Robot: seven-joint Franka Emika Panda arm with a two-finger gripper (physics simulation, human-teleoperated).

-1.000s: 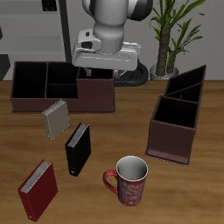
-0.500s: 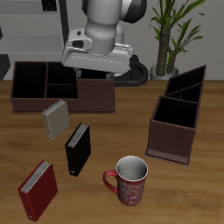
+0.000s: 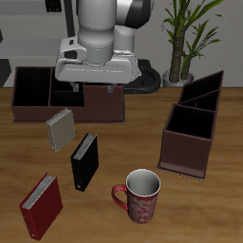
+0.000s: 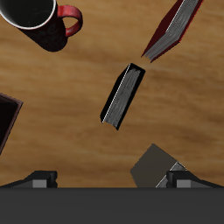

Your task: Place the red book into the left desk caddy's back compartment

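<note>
The red book [image 3: 41,206] stands upright near the table's front edge, also in the wrist view [image 4: 175,26]. The left desk caddy [image 3: 189,133] is the wide one, and its back compartment [image 3: 205,85] is dark and empty. A corner of the right caddy shows in the wrist view [image 4: 7,122]. My gripper [image 3: 99,91] is open and empty. It hangs high over the wide caddy's front wall, far from the red book. In the wrist view the gripper [image 4: 112,178] frames the table with its fingertips [image 4: 40,178] spread apart.
A black book [image 3: 84,159] and a grey spiral notepad [image 3: 61,129] lie between my gripper and the red book. A patterned red mug [image 3: 142,195] stands near the front edge. The wide maroon caddy [image 3: 102,112] sits at the back. A potted plant [image 3: 180,38] stands behind.
The arm has swung sideways, away from the right desk caddy and toward the notepad's side, and dropped a little. The gripper stays open. No object has moved.
</note>
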